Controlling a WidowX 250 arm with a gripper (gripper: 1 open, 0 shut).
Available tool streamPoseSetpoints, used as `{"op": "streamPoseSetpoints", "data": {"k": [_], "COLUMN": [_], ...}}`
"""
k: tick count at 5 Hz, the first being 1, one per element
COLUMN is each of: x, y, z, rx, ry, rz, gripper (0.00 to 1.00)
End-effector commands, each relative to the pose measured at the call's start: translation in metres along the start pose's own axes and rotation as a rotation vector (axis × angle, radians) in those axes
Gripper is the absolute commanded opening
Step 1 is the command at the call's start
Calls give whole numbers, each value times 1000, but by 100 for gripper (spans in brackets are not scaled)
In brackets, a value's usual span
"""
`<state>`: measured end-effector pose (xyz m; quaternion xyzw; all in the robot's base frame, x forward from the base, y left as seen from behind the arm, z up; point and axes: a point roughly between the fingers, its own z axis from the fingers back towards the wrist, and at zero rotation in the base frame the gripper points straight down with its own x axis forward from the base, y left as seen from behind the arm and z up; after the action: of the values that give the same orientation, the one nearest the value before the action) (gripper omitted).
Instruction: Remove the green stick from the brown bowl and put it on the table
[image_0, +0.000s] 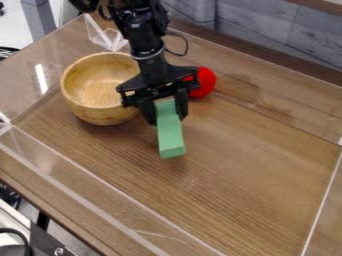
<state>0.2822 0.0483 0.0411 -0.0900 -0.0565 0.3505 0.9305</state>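
The black gripper (155, 98) is clamped tight on the top end of the green stick (168, 132), which slants down toward the table (241, 180). The stick hangs outside the brown bowl (94, 88), at its four o'clock; a red ball (198, 80) sits at the gripper's two o'clock.

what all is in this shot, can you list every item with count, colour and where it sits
green stick: one, bright green, right of the bowl, upper end in the gripper, tilted
brown bowl: one, light brown wood, left part of the table, nothing inside it
red ball: one, red, behind the gripper, right of the bowl
table: one, dark brown wood grain
clear walls: low transparent plastic, around the table's edge
gripper: one, black, shut on the green stick, pointing down beside the bowl
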Motion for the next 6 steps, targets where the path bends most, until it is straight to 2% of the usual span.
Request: {"op": "streamPoseSetpoints", "data": {"k": [1,3,5,6], "x": [2,-6,-18,-32], "y": [-1,3,-10,-21], "z": [9,10,21,23], "rx": [-6,4,-12,-23], "ry": [-21,-1,15,23], "rz": [-9,-80,-185,-223], "gripper": [0,0,0,0]}}
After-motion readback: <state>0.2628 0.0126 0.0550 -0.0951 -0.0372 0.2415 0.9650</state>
